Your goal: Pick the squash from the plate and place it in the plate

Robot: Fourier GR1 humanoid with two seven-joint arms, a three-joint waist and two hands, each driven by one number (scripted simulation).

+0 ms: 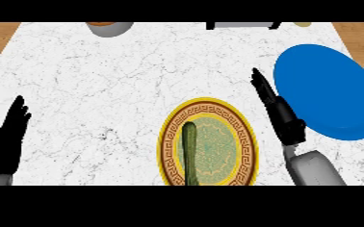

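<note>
From my head view, looking down on the white marble counter (107, 77), the squash (189, 154) lies in the lower middle of the frame. It is a long dark green one, stretched out lengthwise on the gold-rimmed patterned plate (245, 139), a little left of that plate's centre, and its lower end runs out of view at the bottom. Nothing else lies on that plate.

To the right of the frame sits the blue plate (320, 91), with nothing on it, its right side cut off by the frame's edge.

My right hand (280, 113) shows between the two plates, just beside the blue plate's left rim, edge-on, fingers straight and pointing toward the top of the frame. It is released and holds nothing, and it is apart from the squash.

My left hand (14, 134) rests at the far left edge, fingers up and relaxed, also holding nothing and well apart from both plates.

At the upper left a grey bowl (113, 29) is cut off by the top of the frame, with something orange inside; I cannot tell what it is
</note>
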